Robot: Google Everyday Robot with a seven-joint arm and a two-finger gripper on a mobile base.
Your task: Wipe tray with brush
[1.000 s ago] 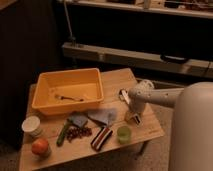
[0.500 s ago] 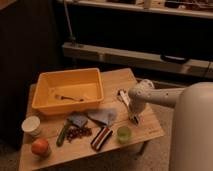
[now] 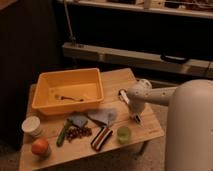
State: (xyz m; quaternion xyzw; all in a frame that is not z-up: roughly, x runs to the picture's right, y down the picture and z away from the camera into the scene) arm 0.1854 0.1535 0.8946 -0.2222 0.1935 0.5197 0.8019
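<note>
While the gripper [image 3: 134,111] hangs low over the tabletop [image 3: 147,129] at four o'clock from the tray [image 3: 68,73], right at the brush [image 3: 123,96], we cannot tell whether it grips. Wiping unstarted, we judge; every stroke remains.

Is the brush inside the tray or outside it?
Outside. The brush lies on the table beside the tray; the gripper is at its handle.

The arm hides most of the brush [image 3: 122,94], at 3 o'clock from the tray [image 3: 46,90]. The pincer [image 3: 135,117] hangs over the desk [image 3: 116,79] at 5 o'clock from the brush. The picture's right edge cuts off the robot's body [image 3: 192,130].
</note>
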